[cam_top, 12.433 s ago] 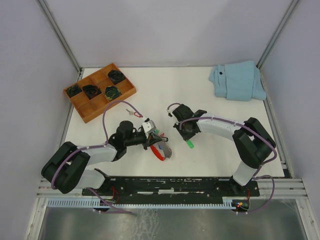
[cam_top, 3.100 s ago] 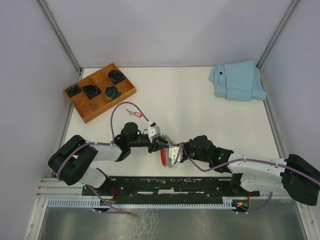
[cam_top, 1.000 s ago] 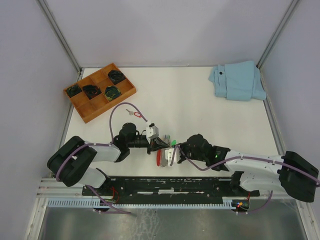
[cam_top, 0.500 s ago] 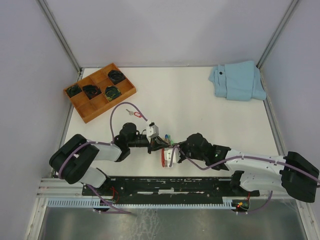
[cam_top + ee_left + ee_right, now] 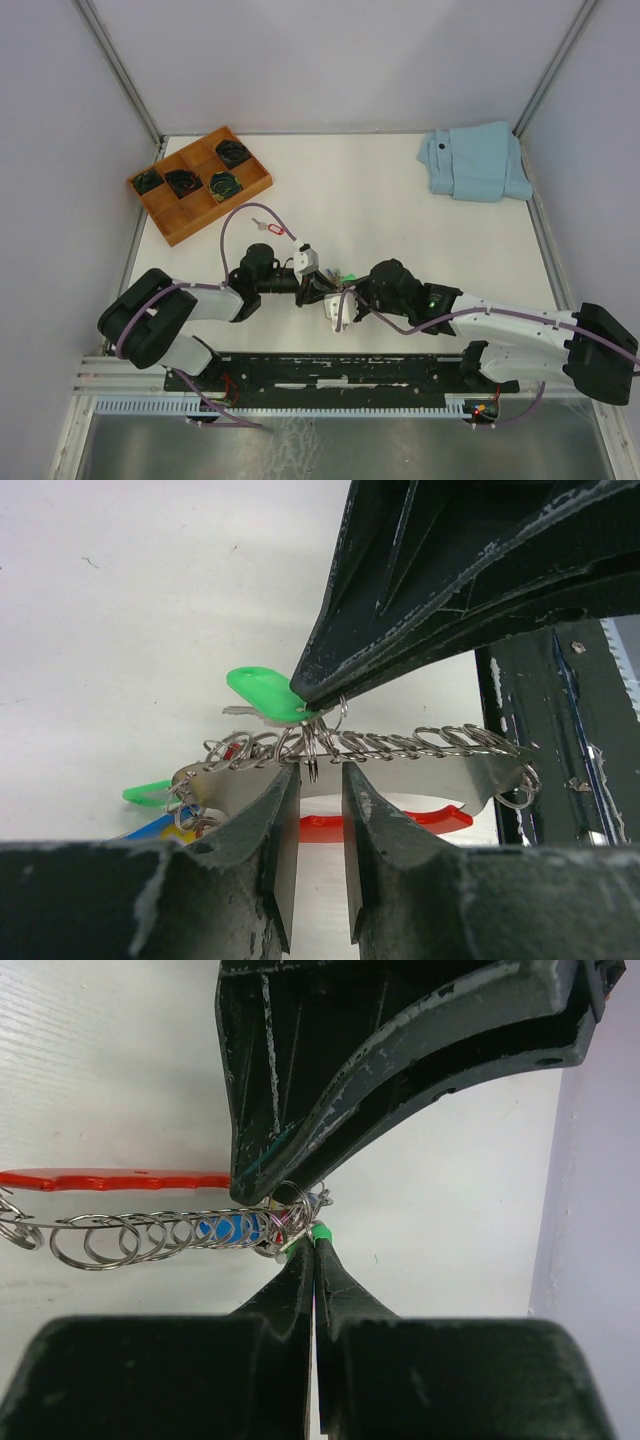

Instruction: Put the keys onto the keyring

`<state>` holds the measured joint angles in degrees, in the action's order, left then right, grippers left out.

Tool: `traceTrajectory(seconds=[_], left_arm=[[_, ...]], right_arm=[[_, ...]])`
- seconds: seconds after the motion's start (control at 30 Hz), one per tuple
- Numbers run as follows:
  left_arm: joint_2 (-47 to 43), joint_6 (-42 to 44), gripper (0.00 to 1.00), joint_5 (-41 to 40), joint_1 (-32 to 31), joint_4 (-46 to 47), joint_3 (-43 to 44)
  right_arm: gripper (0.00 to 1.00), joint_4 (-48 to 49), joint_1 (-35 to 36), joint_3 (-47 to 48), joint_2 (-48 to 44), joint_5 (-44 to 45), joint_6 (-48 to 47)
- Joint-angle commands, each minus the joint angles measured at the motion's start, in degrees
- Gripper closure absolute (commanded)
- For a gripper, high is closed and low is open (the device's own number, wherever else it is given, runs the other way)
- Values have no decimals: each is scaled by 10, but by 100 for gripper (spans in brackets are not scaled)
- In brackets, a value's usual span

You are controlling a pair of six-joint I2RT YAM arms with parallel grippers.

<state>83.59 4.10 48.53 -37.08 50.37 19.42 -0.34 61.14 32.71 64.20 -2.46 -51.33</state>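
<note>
My left gripper (image 5: 320,287) is slightly open at the keyring (image 5: 400,745), a row of metal rings on a grey strap (image 5: 470,775) with a red band (image 5: 400,823) below and blue and yellow tags (image 5: 165,828) at its left end. My right gripper (image 5: 347,297) is shut on the green-tagged key (image 5: 262,692) and presses it against the rings, tip to tip with the left gripper. In the right wrist view the green tag (image 5: 321,1232) shows at the shut fingertips beside the rings (image 5: 150,1235). The red-tagged key (image 5: 272,229) lies on the table, apart from both grippers.
A wooden tray (image 5: 170,225) with dark coiled items stands at the far left. A folded light blue cloth (image 5: 476,160) lies at the far right. The black rail with the arm bases (image 5: 350,365) runs along the near edge.
The right gripper has carried the green-tagged key from mid-table to the keyring at the left gripper. In the last second the right gripper shifted slightly away from the near edge.
</note>
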Motion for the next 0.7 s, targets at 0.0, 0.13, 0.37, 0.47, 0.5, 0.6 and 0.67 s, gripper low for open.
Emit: traceTrajectory(seconds=[0.0, 0.13, 0.37, 0.47, 0.5, 0.6, 0.67], left_arm=[[-14, 21, 70, 12, 0, 5, 17], [-16, 23, 70, 13, 0, 3, 17], [-20, 30, 76, 17, 0, -6, 19], [-19, 34, 93, 18, 0, -15, 22], [-20, 36, 97, 17, 0, -18, 23], [-23, 38, 97, 16, 0, -22, 22], [-27, 37, 97, 11, 0, -22, 20]], right_arm=[[99, 13, 3, 40, 7, -21, -14], [99, 7, 3, 48, 16, -29, -16], [99, -3, 4, 55, 22, -32, -16], [99, -11, 3, 56, 21, -31, -16], [99, -14, 3, 55, 19, -25, -17], [99, -27, 3, 48, 12, 12, -18], [99, -36, 3, 41, 8, 40, -17]])
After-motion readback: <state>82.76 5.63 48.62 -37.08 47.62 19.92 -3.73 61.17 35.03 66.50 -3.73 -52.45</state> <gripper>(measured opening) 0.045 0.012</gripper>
